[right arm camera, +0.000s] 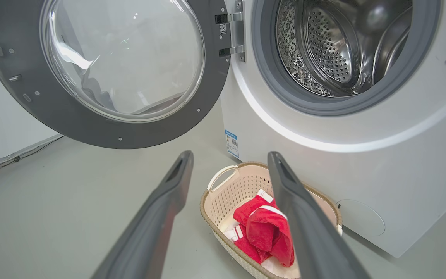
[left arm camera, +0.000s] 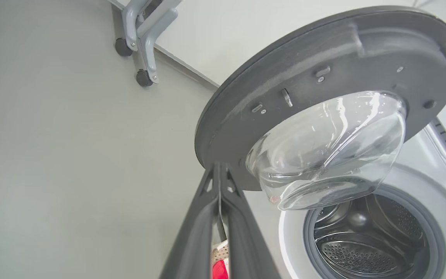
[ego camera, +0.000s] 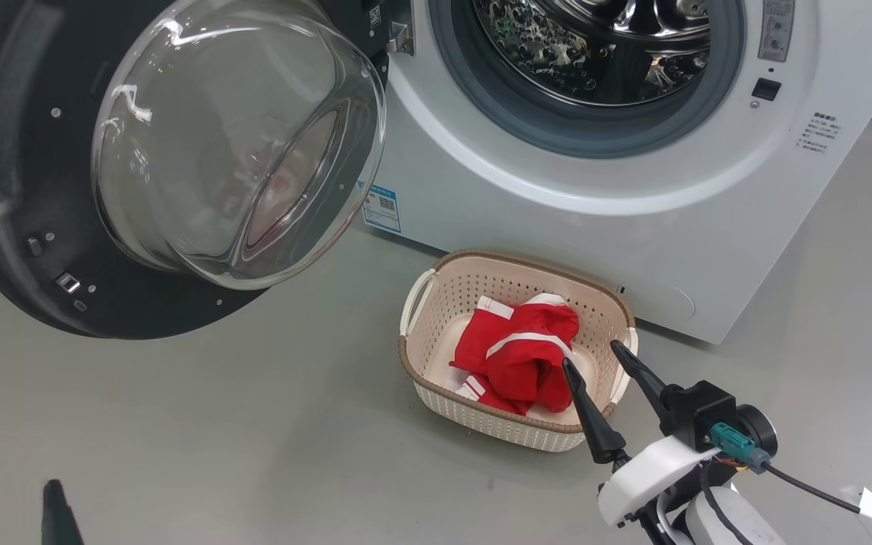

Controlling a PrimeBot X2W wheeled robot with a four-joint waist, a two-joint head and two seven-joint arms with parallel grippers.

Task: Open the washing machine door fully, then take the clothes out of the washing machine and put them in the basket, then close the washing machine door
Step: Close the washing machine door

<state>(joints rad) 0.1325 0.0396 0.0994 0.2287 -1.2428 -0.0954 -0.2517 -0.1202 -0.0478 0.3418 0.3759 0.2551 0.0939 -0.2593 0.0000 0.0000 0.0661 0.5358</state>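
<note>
- Closely pressed together, the left fingers point(left arm camera: 199, 232) are seen shut on nothing; in the left wrist view their tips are set against the lower edge of the washing machine door point(ego camera: 12, 189), and contact cannot be told.
- The right fingers point(ego camera: 593, 416) are spread wide and empty, with their tips seen over the near right rim of the basket point(ego camera: 466, 295).
- The clothes point(ego camera: 519, 352) are bunched inside the basket, red with white stripes, just beyond the right fingertips.
- The basket is set on the floor point(ego camera: 254, 416), near the lower front panel of the washing machine point(ego camera: 557, 227), with no floor seen between them.
- The door is swung wide to the left of the machine, its glass bowl bulging outward and its dark rim hanging above the floor.
- The round mouth of the drum point(ego camera: 595, 45) is left uncovered, ringed by the grey gasket.
- A broad stretch of bare floor is left between the door's lower rim and the basket's left handle.
- A grey wheeled frame point(left arm camera: 145, 38) is seen by the wall, well apart from the door.
</note>
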